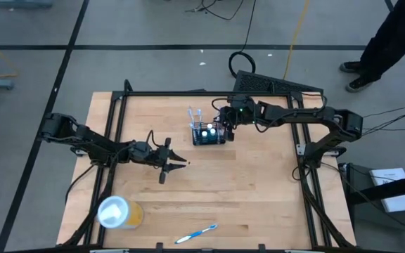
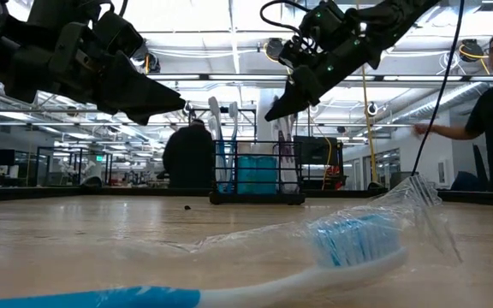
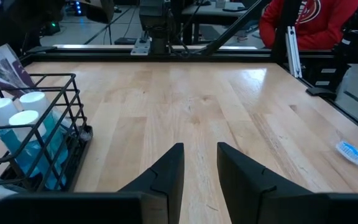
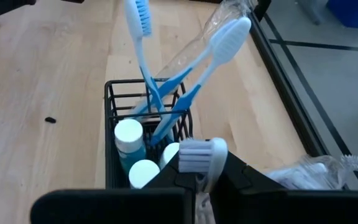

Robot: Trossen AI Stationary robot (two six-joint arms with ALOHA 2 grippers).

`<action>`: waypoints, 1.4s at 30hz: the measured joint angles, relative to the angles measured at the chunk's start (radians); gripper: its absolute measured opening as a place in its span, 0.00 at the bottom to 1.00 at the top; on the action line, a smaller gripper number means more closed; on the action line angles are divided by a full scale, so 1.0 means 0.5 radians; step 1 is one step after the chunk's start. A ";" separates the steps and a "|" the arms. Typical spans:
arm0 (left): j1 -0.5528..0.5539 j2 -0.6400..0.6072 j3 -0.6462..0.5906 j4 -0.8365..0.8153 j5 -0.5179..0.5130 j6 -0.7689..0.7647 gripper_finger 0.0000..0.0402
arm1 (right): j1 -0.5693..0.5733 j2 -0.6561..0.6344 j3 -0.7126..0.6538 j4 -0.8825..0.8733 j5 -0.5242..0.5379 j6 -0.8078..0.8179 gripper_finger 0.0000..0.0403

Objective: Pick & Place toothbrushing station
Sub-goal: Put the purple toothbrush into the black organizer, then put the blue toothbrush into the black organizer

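Observation:
The toothbrushing station [image 1: 209,135], a small black wire holder, stands on its base at the table's far middle. In it stand three blue-and-white toothbrushes [image 4: 166,81], one still in its clear wrapper, and white-capped tubes [image 4: 129,134]. My right gripper [image 4: 197,186] hovers just above the holder's right side [image 1: 222,126], shut on a white-headed toothbrush [image 4: 202,155]. My left gripper [image 3: 201,165] waits open and empty left of the holder [image 1: 181,162], above the table. The holder also shows in the left wrist view [image 3: 36,149] and the low view [image 2: 257,184]. My right gripper pinches the toothbrush between its two fingers, just behind the white bristle head [image 4: 205,177]. The head sticks out past the fingertips, above the holder. The fingers slant down from the table's right. The fingers hide the handle.
A loose blue toothbrush [image 1: 197,234] lies near the front edge, with a yellow cup with a white lid [image 1: 121,213] at the front left. Another toothbrush in a crumpled clear wrapper [image 4: 309,171] stands in the holder's right part. People stand beyond the table [image 1: 385,42]. Bare wood lies between holder and front edge.

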 joint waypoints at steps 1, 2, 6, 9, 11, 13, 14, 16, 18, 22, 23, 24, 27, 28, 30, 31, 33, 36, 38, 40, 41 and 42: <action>0.000 0.000 0.000 0.000 -0.001 0.000 0.25 | 0.000 0.000 -0.004 0.010 0.004 0.000 0.02; 0.000 0.000 0.000 0.000 -0.001 0.000 0.25 | 0.000 0.001 -0.005 0.019 0.002 0.001 0.02; 0.000 0.000 0.000 0.001 -0.001 0.000 0.25 | 0.000 0.003 -0.009 0.055 -0.007 0.002 0.02; 0.000 0.000 0.000 0.001 -0.001 0.000 0.25 | 0.000 0.003 -0.009 0.055 -0.007 0.003 0.02; 0.000 0.000 0.000 0.001 -0.001 0.000 0.25 | 0.001 0.004 -0.009 0.063 -0.007 -0.002 0.02; 0.000 0.000 0.000 0.002 -0.001 -0.001 0.25 | 0.002 0.005 -0.010 0.086 -0.007 0.008 0.03; 0.000 0.000 0.000 0.002 -0.001 0.000 0.25 | 0.002 0.006 -0.011 0.101 -0.007 0.024 0.05; 0.000 0.000 0.000 0.002 -0.001 -0.002 0.25 | 0.003 0.012 -0.017 0.087 -0.012 0.042 0.10; 0.000 0.000 0.000 0.002 -0.001 -0.001 0.25 | 0.006 0.024 -0.026 0.068 -0.012 0.034 0.15; 0.000 0.000 0.000 0.001 -0.004 -0.001 0.25 | 0.008 0.008 -0.015 0.133 0.058 0.028 0.24; -0.001 0.000 0.000 0.000 -0.012 -0.001 0.25 | 0.008 0.010 -0.015 0.134 0.086 0.027 0.27; -0.002 0.000 0.000 0.000 -0.016 -0.001 0.25 | 0.008 0.012 -0.017 0.128 0.102 0.026 0.29; -0.002 0.000 0.001 -0.013 -0.021 -0.001 0.25 | 0.008 0.011 -0.017 0.183 0.098 0.019 0.37; -0.002 0.000 0.001 -0.015 -0.021 -0.001 0.25 | 0.008 0.010 -0.017 0.198 0.098 0.018 0.40; -0.002 0.000 0.001 -0.019 -0.021 -0.001 0.25 | 0.016 0.010 -0.017 0.213 0.097 0.005 0.44; -0.002 0.000 0.001 -0.019 -0.023 -0.001 0.25 | 0.022 0.010 -0.017 0.216 0.097 -0.007 0.47; -0.001 0.000 0.001 -0.026 -0.036 -0.001 0.25 | 0.036 0.010 -0.017 0.251 0.098 -0.028 0.50; 0.000 0.001 0.001 -0.031 -0.036 -0.001 0.25 | 0.050 0.010 -0.016 0.317 0.101 -0.054 0.53; 0.000 0.001 0.001 -0.031 -0.036 -0.002 0.25 | 0.050 0.007 -0.016 0.357 0.099 -0.055 0.54; 0.000 0.001 0.001 -0.031 -0.036 -0.010 0.25 | 0.049 -0.008 -0.016 0.372 0.100 -0.063 0.54; 0.000 0.001 0.001 -0.031 -0.036 -0.010 0.25 | 0.048 -0.011 -0.015 0.391 0.099 -0.074 0.54; 0.000 0.001 0.001 -0.031 -0.036 -0.010 0.25 | 0.049 -0.011 -0.012 0.403 0.101 -0.080 0.53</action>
